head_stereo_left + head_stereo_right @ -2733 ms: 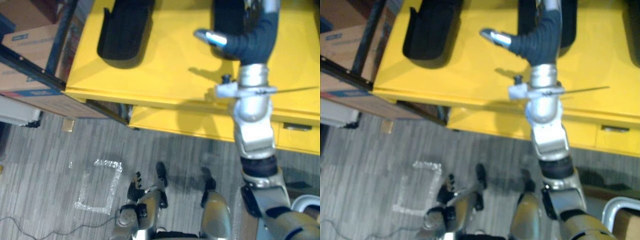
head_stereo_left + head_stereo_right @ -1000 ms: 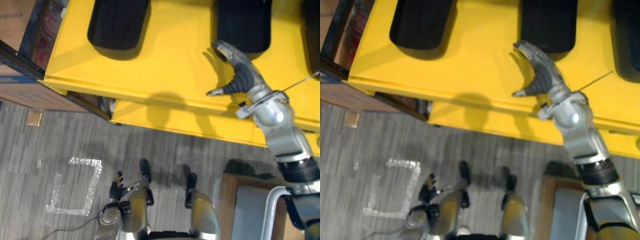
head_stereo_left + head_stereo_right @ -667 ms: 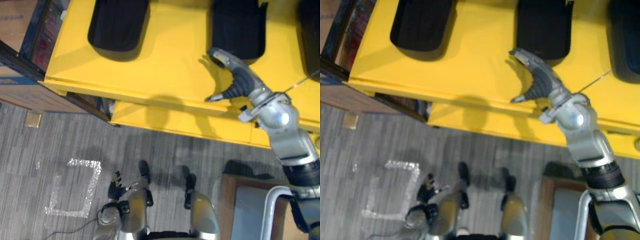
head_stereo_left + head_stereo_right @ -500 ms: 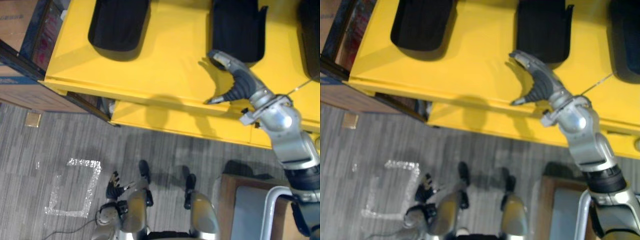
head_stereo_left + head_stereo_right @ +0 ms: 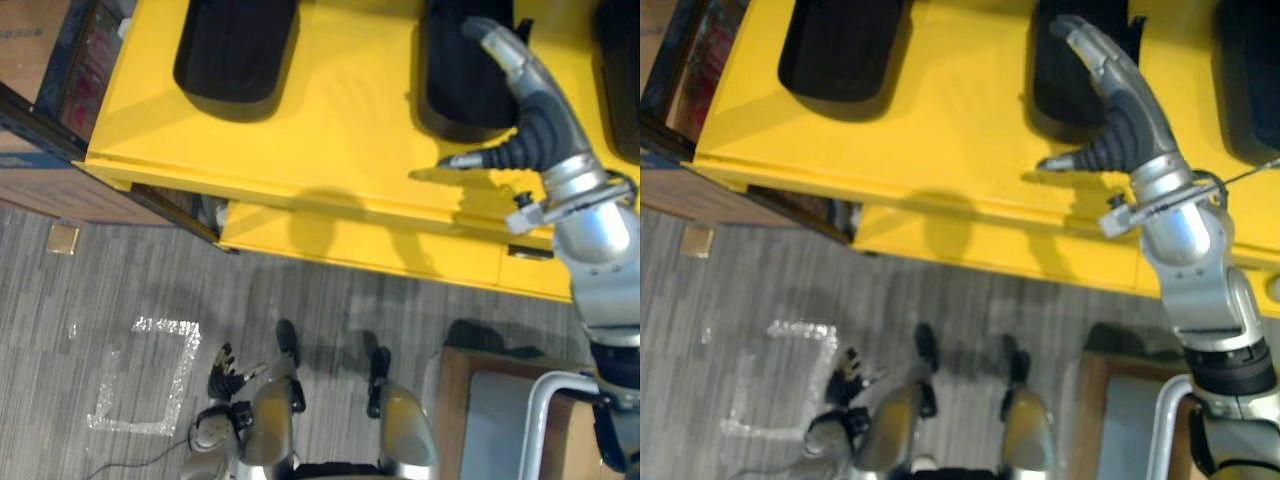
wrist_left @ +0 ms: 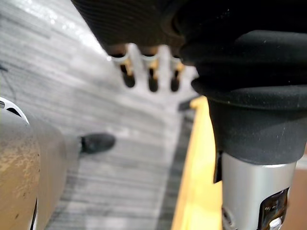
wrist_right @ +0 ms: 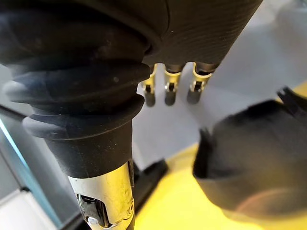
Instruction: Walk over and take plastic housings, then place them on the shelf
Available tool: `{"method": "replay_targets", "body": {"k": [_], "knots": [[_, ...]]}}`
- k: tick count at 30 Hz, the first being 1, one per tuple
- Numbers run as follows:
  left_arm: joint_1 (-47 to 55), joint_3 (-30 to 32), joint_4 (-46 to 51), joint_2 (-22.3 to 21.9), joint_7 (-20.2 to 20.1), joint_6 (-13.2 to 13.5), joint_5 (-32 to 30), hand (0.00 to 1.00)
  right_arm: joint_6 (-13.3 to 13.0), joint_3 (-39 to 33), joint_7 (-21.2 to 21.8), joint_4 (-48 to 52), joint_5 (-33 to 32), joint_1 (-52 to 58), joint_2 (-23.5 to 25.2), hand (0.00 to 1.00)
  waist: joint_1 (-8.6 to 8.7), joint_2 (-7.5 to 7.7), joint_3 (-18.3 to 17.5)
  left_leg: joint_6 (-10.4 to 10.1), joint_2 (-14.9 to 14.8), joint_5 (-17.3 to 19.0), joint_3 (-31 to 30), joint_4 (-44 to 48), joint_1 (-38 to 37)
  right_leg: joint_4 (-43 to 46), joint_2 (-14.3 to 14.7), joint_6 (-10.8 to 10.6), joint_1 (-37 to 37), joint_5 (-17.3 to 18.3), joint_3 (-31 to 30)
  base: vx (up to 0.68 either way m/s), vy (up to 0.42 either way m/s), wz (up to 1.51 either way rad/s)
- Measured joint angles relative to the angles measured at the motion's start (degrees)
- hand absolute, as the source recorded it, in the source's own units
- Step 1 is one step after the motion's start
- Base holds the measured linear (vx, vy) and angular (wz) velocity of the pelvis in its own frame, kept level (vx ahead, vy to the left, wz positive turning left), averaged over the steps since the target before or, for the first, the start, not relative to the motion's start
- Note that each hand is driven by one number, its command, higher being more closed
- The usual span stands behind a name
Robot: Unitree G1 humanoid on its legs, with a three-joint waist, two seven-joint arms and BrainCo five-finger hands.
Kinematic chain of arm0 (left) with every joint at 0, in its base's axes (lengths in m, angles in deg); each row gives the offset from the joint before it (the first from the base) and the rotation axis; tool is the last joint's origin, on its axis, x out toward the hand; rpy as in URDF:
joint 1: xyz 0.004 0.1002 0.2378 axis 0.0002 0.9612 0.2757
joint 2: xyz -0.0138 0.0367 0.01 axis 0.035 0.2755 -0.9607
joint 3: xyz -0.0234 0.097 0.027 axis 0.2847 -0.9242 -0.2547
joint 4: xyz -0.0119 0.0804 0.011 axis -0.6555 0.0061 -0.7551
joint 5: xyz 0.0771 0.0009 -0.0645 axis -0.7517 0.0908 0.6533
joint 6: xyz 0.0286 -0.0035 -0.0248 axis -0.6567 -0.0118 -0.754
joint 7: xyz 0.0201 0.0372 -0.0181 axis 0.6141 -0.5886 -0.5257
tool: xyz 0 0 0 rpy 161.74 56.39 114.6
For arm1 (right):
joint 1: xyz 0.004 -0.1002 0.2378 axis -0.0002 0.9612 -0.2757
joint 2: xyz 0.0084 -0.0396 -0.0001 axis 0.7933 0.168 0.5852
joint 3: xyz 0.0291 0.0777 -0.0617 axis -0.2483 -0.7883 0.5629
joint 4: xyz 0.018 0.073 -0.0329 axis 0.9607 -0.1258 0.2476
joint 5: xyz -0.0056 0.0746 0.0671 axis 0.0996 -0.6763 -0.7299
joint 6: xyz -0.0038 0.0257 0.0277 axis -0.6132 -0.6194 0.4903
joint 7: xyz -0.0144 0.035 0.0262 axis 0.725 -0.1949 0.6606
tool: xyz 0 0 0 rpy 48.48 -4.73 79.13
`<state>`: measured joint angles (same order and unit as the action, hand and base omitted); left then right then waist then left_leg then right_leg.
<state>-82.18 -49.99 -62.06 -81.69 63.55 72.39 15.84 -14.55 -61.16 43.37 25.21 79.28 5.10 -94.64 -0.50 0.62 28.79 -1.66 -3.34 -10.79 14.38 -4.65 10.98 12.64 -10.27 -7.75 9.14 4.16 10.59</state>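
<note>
Housings: three black plastic housings lie on the yellow desk [image 5: 330,130], none yet lifted. The left housing [image 5: 235,50] lies towards the desk's left end, the middle housing [image 5: 445,70] at the desk's centre, and the right housing [image 5: 625,70] at its right end.

Change noted: a second ago the right hand [image 5: 530,120] hung open above the desk's front edge, short of the middle housing. It has now reached forward, so that its fingers arch over that housing's near half and its thumb points out above the desk top in front of it. The hand is spread, not closed on anything. Contact with the housing cannot be confirmed.

Judgement: the pick-up is in its approach stage, with the grasp and the carry to the shelf still outstanding.

The left hand [image 5: 228,375] hangs low over the floor [image 5: 120,260] in front of the desk, fingers relaxed and empty.

Containers: cardboard boxes [image 5: 30,25] stand past the desk's left end, and their contents cannot be seen. A drawer [image 5: 360,240] below the desk's front edge is closed.
</note>
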Motion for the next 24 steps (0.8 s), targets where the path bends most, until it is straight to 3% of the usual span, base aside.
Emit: {"method": "replay_targets", "body": {"k": [2, 4, 6, 10, 18, 24], "knots": [[0.0, 0.0, 0.0, -0.4, 0.0, 0.0, 0.0, 0.0, -0.3, 0.0, -1.8, 0.0, 1.9, -0.4, 0.1, 0.0, 0.0, 0.0, 0.0, 0.0, 0.0, 0.0, 0.0, 0.0, 0.0, 0.0, 0.0, 0.0, 0.0, 0.0, 0.0, 0.0, 0.0, 0.0], [0.0, -0.1, 0.0, -1.0, 0.1, 0.0, 0.0, 0.0, 1.7, 0.0, -5.6, -0.3, 6.5, -0.7, 0.7, 0.0, 0.01, 0.0, 0.0, 0.0, 0.0, 0.0, -0.1, 0.0, 0.0, 0.0, 0.0, 0.0, -0.1, 0.0, 0.1, 0.0, 0.0, 0.0], [0.1, -1.0, 0.0, -1.4, 0.5, 0.0, 0.0, 0.0, 6.1, -1.3, -11.2, -3.8, 9.3, -2.2, 3.0, 0.0, 0.0, -0.01, 0.0, 0.0, 0.0, 0.0, -0.1, 0.0, 0.0, 0.0, 0.0, 0.0, -0.1, 0.0, 0.1, 0.0, 0.0, 0.0], [0.5, -2.4, 0.8, -1.2, 0.9, 0.0, 0.0, 0.0, 12.4, -6.1, -18.1, -10.7, 9.3, -2.9, 6.5, 0.0, -0.11, -0.01, 0.0, 0.0, 0.1, 0.0, 0.1, 0.0, 0.0, 0.0, -0.1, 0.1, 0.2, 0.0, -0.2, 0.0, 0.0, -0.02], [0.7, -4.9, 2.5, -1.4, 2.1, 0.0, 0.0, 0.0, 19.1, -6.3, -18.9, -12.0, 4.8, -2.5, 10.0, 0.0, 0.18, -0.1, 0.0, 0.2, 0.2, -0.2, 0.4, 0.0, 0.0, 0.7, -0.2, 0.3, 0.9, 0.3, -1.1, 0.01, -0.004, -0.04], [0.7, -5.1, 2.3, -1.8, 2.2, 0.0, -1.2, 0.0, 19.6, -5.5, -17.8, -14.5, -0.6, -2.5, 11.0, 0.0, 0.22, -0.97, 0.0, 0.2, 0.7, 0.0, 0.3, 0.0, 0.1, 1.7, -0.8, 0.2, 1.4, 0.6, -1.1, 0.0, 0.0, 0.0]]}}
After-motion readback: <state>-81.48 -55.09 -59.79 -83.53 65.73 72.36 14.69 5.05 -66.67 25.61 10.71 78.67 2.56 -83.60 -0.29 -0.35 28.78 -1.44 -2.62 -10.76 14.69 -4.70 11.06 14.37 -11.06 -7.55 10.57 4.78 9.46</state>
